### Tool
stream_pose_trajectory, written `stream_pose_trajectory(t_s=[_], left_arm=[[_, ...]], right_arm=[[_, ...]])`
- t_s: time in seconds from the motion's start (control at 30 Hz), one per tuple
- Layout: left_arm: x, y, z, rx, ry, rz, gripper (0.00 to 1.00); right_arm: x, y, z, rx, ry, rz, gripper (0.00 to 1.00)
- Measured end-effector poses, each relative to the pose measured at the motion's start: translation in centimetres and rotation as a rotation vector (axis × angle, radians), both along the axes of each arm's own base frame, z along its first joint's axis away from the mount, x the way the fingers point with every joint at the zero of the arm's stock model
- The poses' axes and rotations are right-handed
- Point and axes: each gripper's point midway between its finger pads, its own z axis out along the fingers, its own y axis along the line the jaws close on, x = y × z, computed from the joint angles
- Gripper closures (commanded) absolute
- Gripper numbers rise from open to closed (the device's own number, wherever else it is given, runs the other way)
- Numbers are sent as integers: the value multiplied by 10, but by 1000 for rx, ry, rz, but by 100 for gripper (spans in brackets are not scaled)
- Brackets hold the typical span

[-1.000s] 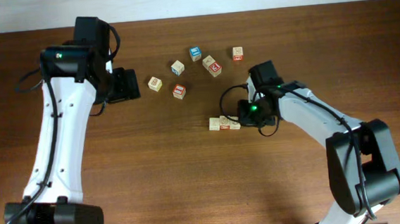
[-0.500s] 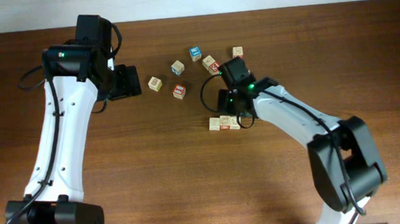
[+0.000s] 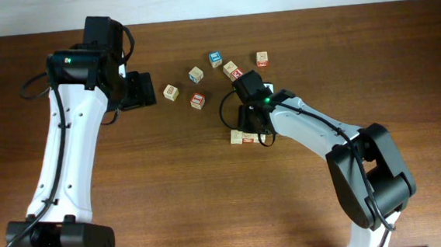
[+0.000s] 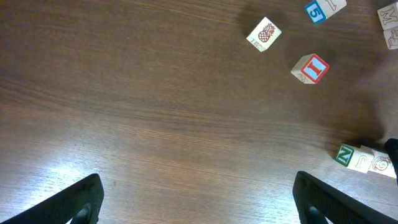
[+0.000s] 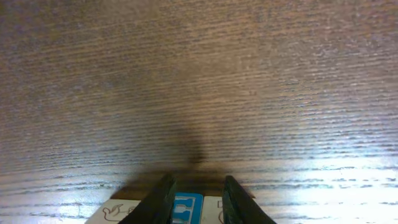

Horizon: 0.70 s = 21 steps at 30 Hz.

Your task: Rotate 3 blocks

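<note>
Overhead: ten blocks seem to be lying on the table, seven loose blocks scattered toward the far edge and a row of three touching side by side nearer the middle, though the arm is hiding part of the row's right end. The left gripper is hanging over bare wood left of the loose blocks, well apart from the row. The right arm is reaching leftward, with the right gripper pointing down onto the row.

Left wrist: the left gripper is holding its jaws wide apart around nothing. Five loose blocks are showing at the top, and the row is sitting at the right edge.

Right wrist: the right gripper is straddling the middle of the row, a blue-faced block, with its fingers slightly parted. Whether they are pressing on it I cannot tell. A pale neighbour is lying on each side.
</note>
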Motion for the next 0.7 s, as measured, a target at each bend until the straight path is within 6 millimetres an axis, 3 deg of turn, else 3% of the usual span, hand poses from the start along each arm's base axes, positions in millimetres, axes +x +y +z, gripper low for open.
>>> stream_pose_trajectory(t_s=[0.7], left_arm=[[0,0,0,0,0,0,4]], right_arm=[[-5,2,-2,-24,16,126,75]])
